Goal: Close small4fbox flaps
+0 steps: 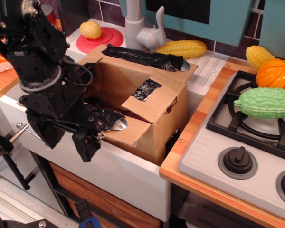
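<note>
The small4fbox (156,128) is a brown cardboard box standing in the white sink. Its far flap (142,58) lies tilted back with shiny black tape on it. Its right flap (149,97) is folded inward over the opening, with a black tape patch. The near flap (121,124) lies low at the front, with shiny tape, partly hidden by my arm. The left flap is hidden. My black gripper (69,137) hangs at the box's near left corner, fingers pointing down outside the box. I cannot tell whether it is open or shut.
A white sink (128,180) holds the box. A grey faucet (135,23) stands behind it. A toy corn cob (183,47) lies behind the box. A stove (247,142) at right carries a green gourd (266,102) and an orange pumpkin (278,73). A red plate with a lemon (91,29) sits at back left.
</note>
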Robot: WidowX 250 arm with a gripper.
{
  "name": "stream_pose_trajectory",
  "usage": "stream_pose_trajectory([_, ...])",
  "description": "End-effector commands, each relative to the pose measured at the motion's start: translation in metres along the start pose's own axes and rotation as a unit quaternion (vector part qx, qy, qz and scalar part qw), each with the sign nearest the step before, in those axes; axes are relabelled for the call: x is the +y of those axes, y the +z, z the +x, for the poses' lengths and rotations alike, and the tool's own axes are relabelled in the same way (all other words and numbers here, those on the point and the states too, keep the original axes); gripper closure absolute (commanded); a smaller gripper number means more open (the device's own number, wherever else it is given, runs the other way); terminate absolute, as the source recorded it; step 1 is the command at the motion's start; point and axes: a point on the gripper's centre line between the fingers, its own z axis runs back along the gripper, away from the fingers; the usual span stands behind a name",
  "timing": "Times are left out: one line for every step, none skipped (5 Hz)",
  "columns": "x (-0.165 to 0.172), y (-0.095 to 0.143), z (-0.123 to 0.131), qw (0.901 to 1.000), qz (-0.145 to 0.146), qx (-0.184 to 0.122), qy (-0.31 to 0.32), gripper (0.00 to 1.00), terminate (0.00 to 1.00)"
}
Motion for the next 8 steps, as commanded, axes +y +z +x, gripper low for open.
stream_pose_trajectory([0.0, 0.0, 0.0, 1.0, 0.0, 0.0, 0.0, 0.0, 0.0])
stream_pose_trajectory([-0.001, -0.011, 0.007, 0.9998, -0.018, -0.003, -0.006, 0.0, 0.0])
stream_pose_trajectory([-0.003, -0.02, 0.01, 0.9994, -0.034, -0.006, -0.006, 0.0, 0.0])
stream_pose_trajectory([-0.006, -0.029, 0.012, 0.9988, -0.046, -0.01, -0.012, 0.0, 0.0])
stream_pose_trajectory([-0.005, -0.035, 0.012, 0.9985, -0.052, -0.009, -0.016, 0.0, 0.0])
stream_pose_trajectory([-0.008, -0.035, 0.018, 0.9985, -0.047, -0.015, -0.023, 0.0, 0.0])
stream_pose_trajectory([-0.008, -0.031, 0.036, 0.9979, -0.042, -0.024, -0.043, 0.0, 0.0])
stream_pose_trajectory([-0.009, -0.023, 0.05, 0.9977, -0.032, -0.027, -0.053, 0.0, 0.0])
